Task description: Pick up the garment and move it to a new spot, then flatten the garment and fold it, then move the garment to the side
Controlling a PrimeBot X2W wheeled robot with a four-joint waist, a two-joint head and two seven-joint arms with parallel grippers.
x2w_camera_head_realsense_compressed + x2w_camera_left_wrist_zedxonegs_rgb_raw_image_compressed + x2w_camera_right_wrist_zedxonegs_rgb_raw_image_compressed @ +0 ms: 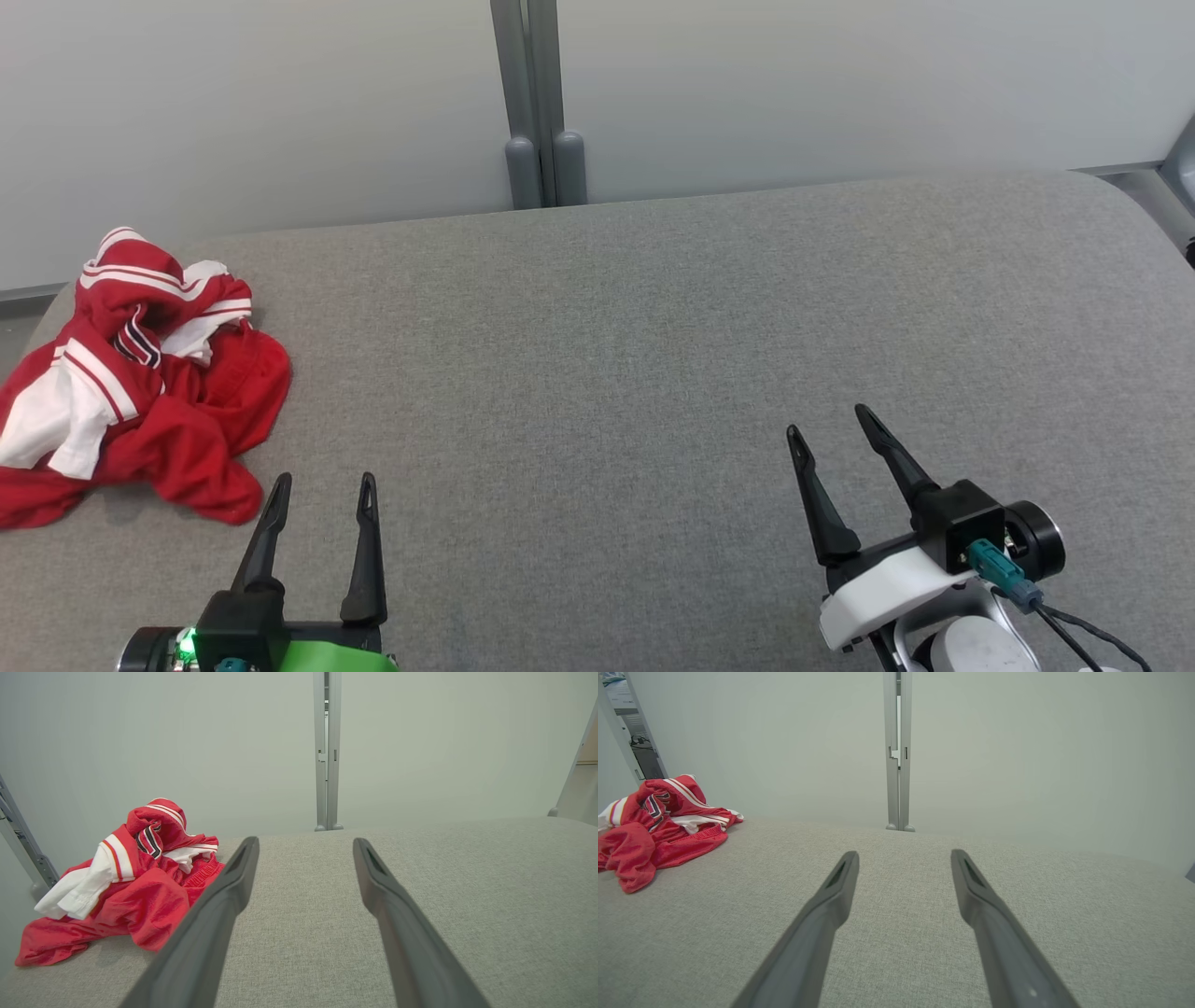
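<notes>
Left gripper [325,481] and right gripper [827,420] are hovering released, empty | garment [140,373] is lying crumpled, far left on cushion [597,373] | likely light, limp, slippery | pinch raised red fold

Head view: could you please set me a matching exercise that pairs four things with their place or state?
Things:
1. garment
2. left gripper
3. right gripper
4. post

Place or state:
A. upright at the far edge, centre
B. lower right, open and empty
C. crumpled in a heap at the far left
D. lower left, open, nearest the heap

Pairs: 1-C, 2-D, 3-B, 4-A
</notes>
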